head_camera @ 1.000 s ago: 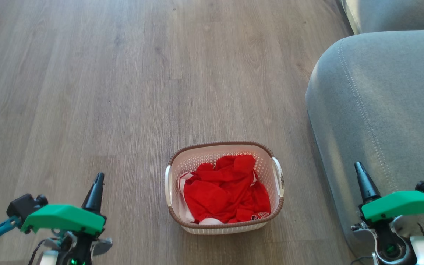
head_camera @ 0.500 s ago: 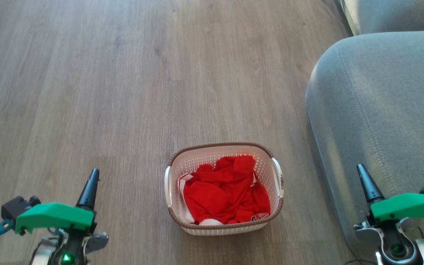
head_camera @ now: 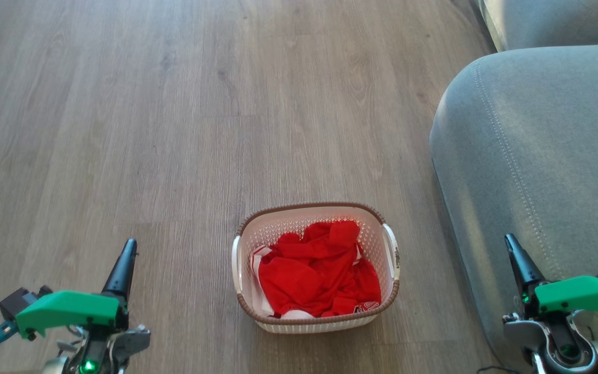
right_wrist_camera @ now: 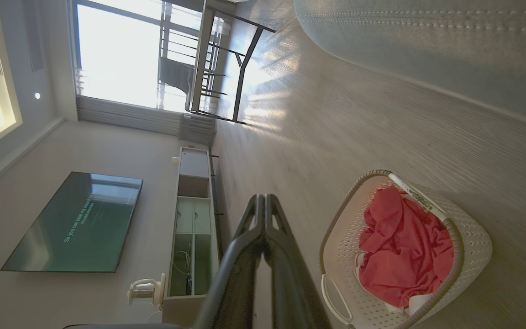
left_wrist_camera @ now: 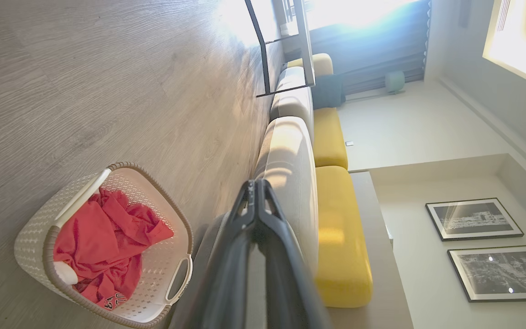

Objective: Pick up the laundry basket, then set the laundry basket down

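The left gripper (head_camera: 128,248) hangs low at the left, its two fingers pressed together on nothing. Wood floor (head_camera: 174,130) stretches between it and the laundry basket (head_camera: 310,204), which stands on the floor at lower middle with red clothing (head_camera: 320,275) heaped inside. Near the basket's right side rises a grey sofa (head_camera: 538,156). The right gripper (head_camera: 512,244), fingers likewise closed and empty, is low in front of it.

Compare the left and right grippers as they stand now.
The left gripper hangs over wood floor; the right gripper shows against the grey sofa. In the head view the left's fingers lean right, the right's lean left. Both are shut and clear of the laundry basket.
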Available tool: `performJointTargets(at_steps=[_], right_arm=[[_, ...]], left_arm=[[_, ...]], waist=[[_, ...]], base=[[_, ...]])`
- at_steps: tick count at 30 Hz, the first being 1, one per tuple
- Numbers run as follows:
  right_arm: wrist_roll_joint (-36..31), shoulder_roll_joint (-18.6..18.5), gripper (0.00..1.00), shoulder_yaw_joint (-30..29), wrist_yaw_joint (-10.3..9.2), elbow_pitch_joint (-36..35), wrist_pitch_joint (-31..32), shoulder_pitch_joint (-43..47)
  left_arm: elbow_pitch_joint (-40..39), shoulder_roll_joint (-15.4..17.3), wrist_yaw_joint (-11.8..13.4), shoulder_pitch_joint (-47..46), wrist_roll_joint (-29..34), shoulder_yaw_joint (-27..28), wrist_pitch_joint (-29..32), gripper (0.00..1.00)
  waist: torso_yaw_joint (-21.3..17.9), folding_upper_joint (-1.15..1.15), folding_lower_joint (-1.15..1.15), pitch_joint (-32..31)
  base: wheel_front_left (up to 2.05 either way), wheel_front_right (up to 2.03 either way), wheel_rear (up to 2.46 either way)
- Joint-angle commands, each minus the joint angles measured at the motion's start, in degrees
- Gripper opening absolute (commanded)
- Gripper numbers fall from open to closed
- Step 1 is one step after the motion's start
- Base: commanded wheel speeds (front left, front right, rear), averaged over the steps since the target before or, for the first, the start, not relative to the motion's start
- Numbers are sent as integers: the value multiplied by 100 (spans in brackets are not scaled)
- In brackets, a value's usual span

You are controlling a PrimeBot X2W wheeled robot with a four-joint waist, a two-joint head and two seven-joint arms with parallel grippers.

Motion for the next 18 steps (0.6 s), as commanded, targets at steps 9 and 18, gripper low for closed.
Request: performJointTargets(at_steps=[9, 18], right_arm=[[659, -65, 0, 20, -10, -111, 105, -288], [1263, -64, 0, -29, -12, -56, 176, -295]], left_arm=[[-54, -40, -145, -403, -574, 394, 106, 0], [56, -113, -261, -449, -1087, 560, 176, 0]], waist=[[-4, 0, 0, -16], [-9, 0, 0, -33]], base=[[0, 0, 0], [0, 0, 0]])
